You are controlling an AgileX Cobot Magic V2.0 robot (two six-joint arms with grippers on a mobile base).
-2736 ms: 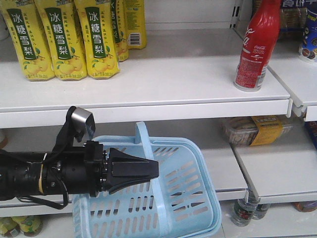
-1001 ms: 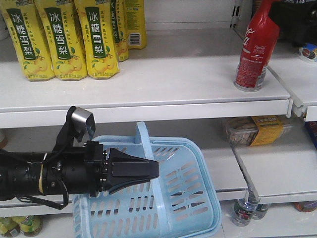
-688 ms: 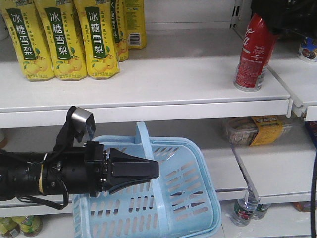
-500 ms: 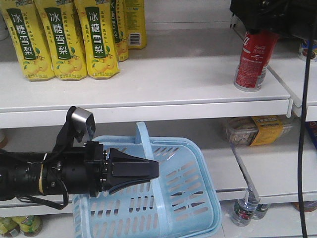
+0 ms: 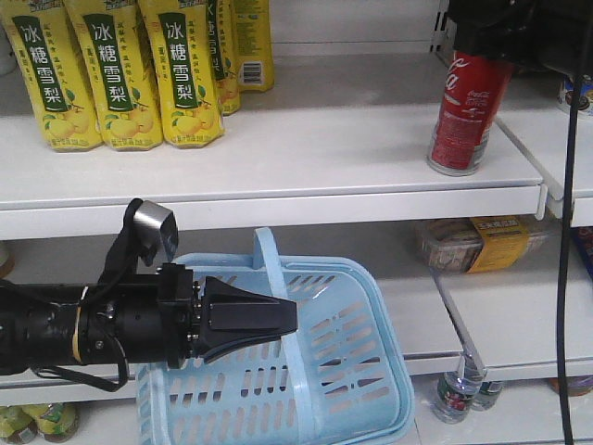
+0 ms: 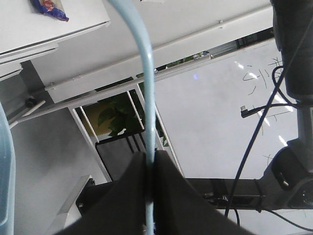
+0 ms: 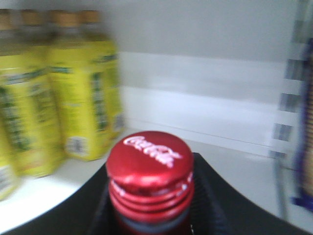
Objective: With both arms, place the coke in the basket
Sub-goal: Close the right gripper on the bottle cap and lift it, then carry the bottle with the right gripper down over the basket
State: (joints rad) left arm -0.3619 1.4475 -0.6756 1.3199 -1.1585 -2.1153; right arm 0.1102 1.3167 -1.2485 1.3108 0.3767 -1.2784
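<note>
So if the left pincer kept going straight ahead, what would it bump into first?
The left pincer is clamped on the basket handle; past that, probably the right rim of the basket, though depth is unclear.

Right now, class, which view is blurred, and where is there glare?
Right wrist view: motion-blurred, yellow bottles smeared, coke cap clearest. Left wrist view: sharp on the basket handle, glare spots on the white board. Front view: sharp, evenly lit.

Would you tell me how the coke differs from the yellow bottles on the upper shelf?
The coke is red with white script; the yellow bottles carry green labels. The coke stands alone at right, the right gripper around its neck; the yellow bottles cluster at left, untouched. Both stand on one shelf.
</note>
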